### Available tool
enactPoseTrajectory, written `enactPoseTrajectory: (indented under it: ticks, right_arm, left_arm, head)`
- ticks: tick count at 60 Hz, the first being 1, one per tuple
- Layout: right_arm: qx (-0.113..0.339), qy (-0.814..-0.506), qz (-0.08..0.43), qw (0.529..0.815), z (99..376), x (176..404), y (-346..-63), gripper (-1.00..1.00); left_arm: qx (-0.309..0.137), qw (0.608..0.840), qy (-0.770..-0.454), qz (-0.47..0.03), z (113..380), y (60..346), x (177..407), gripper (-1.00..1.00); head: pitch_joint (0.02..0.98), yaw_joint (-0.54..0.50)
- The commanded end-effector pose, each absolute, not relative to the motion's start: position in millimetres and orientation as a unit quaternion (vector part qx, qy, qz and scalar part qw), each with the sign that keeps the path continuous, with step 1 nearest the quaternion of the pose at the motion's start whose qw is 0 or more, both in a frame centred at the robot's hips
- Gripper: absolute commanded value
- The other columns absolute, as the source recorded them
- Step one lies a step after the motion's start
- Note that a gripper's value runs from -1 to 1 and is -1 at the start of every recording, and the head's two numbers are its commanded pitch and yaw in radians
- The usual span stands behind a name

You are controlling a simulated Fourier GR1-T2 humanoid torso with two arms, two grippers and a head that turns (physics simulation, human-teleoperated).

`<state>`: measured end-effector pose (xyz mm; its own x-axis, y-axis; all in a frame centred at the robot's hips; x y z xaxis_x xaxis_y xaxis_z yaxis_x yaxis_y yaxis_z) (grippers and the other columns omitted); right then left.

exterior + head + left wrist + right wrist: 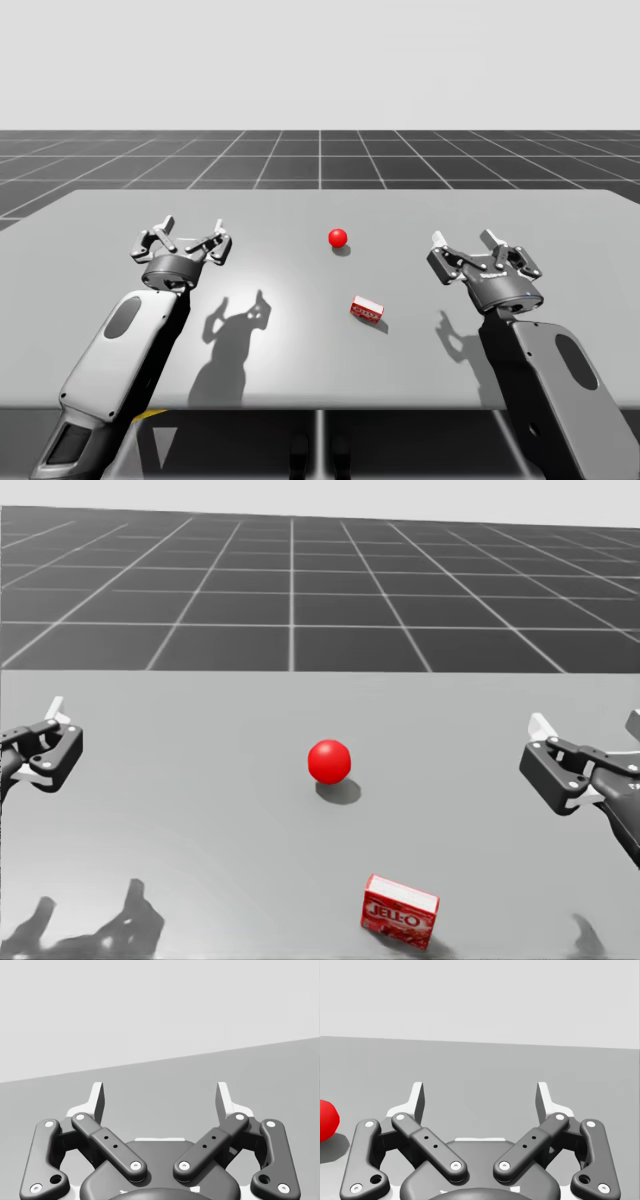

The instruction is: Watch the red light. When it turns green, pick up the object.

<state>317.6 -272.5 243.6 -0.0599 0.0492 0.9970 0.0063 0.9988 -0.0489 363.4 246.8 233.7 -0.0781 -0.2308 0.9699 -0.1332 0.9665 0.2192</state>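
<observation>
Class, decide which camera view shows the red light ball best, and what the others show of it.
The head view: the red light ball sits whole and large mid-table. The high view shows it whole but small, beyond the red box. The right wrist view catches just its edge, beside the right gripper.

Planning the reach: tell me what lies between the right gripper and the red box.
Nothing: in the high view, only bare table runs between the right gripper and the red box.

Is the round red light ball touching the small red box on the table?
Apart. The high view shows bare grey table between the red light ball and the small red box; the head view shows the same gap.
</observation>
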Motion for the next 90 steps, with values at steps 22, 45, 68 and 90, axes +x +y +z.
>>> enactPoseTrajectory:
  ticks: [22,45,68,90]
  right_arm:
    - [-0.019,-0.729,0.017,0.684,245.3,316.3,-272.5,-1.0]
    - [-0.019,-0.73,0.017,0.683,245.5,316.2,-272.6,-1.0]
    - [-0.019,-0.73,0.017,0.683,245.4,316.5,-273.1,-1.0]
    - [-0.019,-0.73,0.016,0.684,245.5,317.1,-273.2,-1.0]
  left_arm:
    - [0.122,0.666,-0.735,-0.042,233.7,244.0,363.4,-1.0]
    - [0.121,0.666,-0.735,-0.042,233.8,242.7,362.3,-1.0]
    - [0.121,0.666,-0.735,-0.042,233.8,242.7,362.3,-1.0]
    - [0.121,0.666,-0.735,-0.042,233.8,242.7,362.3,-1.0]
  head:
    - [0.624,-0.09]
    - [0.629,-0.09]
    - [0.629,-0.09]
    - [0.63,-0.09]
